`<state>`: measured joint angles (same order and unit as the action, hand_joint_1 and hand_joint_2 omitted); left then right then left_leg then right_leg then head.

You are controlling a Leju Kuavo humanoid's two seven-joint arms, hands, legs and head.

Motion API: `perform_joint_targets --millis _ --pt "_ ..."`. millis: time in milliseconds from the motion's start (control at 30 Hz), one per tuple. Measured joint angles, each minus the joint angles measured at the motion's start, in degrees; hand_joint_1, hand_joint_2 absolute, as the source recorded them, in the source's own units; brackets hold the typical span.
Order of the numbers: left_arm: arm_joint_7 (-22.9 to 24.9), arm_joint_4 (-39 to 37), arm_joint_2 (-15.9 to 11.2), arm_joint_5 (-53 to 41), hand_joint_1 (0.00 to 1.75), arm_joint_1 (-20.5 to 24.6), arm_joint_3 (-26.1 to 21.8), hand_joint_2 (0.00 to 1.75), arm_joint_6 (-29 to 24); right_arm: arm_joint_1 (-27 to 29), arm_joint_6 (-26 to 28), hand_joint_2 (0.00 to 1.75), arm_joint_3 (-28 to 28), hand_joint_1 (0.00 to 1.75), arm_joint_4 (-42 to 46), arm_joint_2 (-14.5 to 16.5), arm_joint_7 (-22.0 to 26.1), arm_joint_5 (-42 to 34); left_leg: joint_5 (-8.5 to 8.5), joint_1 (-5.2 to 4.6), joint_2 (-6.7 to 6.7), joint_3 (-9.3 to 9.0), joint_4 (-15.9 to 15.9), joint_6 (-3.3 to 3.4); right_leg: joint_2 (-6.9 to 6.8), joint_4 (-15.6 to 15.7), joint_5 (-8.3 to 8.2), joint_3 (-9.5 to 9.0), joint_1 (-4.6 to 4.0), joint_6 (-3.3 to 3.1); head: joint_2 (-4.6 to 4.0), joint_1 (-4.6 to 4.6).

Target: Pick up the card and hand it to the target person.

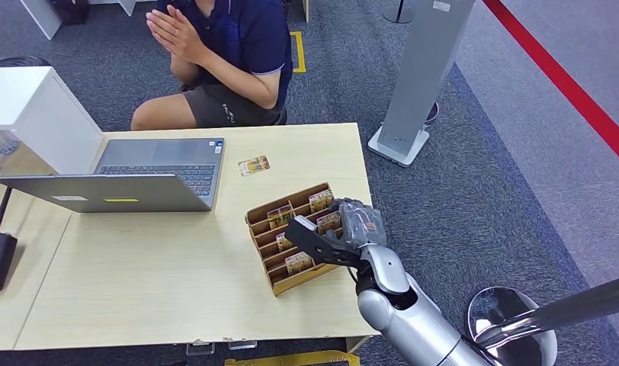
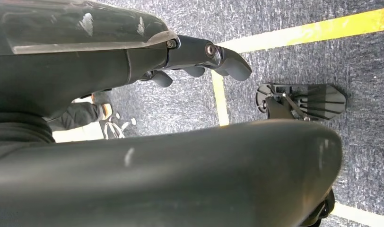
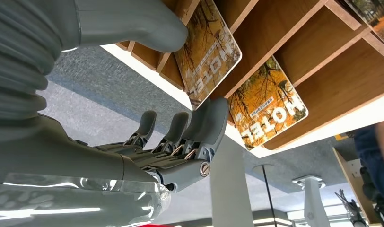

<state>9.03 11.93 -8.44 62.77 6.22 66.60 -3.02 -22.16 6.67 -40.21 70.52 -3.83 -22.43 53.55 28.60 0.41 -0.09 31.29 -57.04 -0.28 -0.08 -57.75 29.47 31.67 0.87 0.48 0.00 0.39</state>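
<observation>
Several cards sit in a wooden rack (image 1: 280, 248) on the pale counter (image 1: 177, 259), near its right edge. It's a stepped tray with slanted slots, and the cards stand tilted in them, spread over different rows. I can make out roughly four or five from the head view, not sure of the exact number.

One more card (image 1: 254, 165) lies flat on the counter by itself, between the rack and the person (image 1: 230, 53) sitting on the far side, just right of the open laptop (image 1: 139, 179).

Cards all look the same: glossy, rounded corners, autumn photo with orange-yellow trees. In the right wrist view two of them (image 3: 206, 49) (image 3: 266, 106) show white block lettering that reads "HOTEL", flipped because that camera is turned. There's smaller print above it that I can't read.

Right hand (image 1: 344, 229) is over the right side of the rack. Fingers (image 3: 206, 127) are spread apart from the thumb (image 3: 133, 23), which is up against a card's edge, with nothing actually held.

Left hand (image 2: 199, 59) is over grey carpet with yellow floor lines, fingers curled in a bit, nothing in them as far as I can see.

Person has both palms pressed together.
</observation>
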Motion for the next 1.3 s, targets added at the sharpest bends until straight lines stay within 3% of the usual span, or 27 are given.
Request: perform_joint_targets --millis 333,467,500,667,1300 --pt "0.0 0.0 0.0 0.0 0.0 0.0 0.0 0.0 0.0 0.0 -0.2 1.75 0.0 0.89 -0.1 0.0 -0.1 -0.3 0.0 0.0 0.0 0.0 0.0 0.0 0.0 0.0 0.0 0.0 0.0 0.0 0.0 -0.02" --pt "0.0 0.0 0.0 0.0 0.0 0.0 0.0 0.0 0.1 0.0 -0.2 1.75 0.0 1.3 -0.1 0.0 -0.2 -0.5 0.0 0.0 0.0 0.0 0.0 0.0 0.0 0.0 0.0 0.0 0.0 0.0 0.0 -0.02" --pt "0.0 0.0 0.0 0.0 0.0 0.0 0.0 0.0 0.1 0.1 -0.2 1.75 0.0 1.32 -0.1 0.0 -0.2 -0.5 0.0 0.0 0.0 0.0 0.0 0.0 0.0 0.0 0.0 0.0 0.0 0.0 0.0 -0.02" --pt "0.0 0.0 0.0 0.0 0.0 0.0 0.0 0.0 0.1 0.1 -0.2 1.75 0.0 1.28 0.0 0.0 -0.2 -0.5 0.0 0.0 0.0 -0.01 0.0 0.0 0.0 0.0 0.0 0.0 0.0 0.0 0.0 -0.02" --pt "0.0 0.0 0.0 -0.8 0.0 0.0 0.0 0.0 -0.2 0.2 -0.4 1.75 0.0 1.41 0.4 -0.1 -0.2 -0.8 0.0 0.0 0.0 -0.04 0.0 0.0 0.01 0.0 0.0 -0.01 0.0 0.0 0.0 -0.02"
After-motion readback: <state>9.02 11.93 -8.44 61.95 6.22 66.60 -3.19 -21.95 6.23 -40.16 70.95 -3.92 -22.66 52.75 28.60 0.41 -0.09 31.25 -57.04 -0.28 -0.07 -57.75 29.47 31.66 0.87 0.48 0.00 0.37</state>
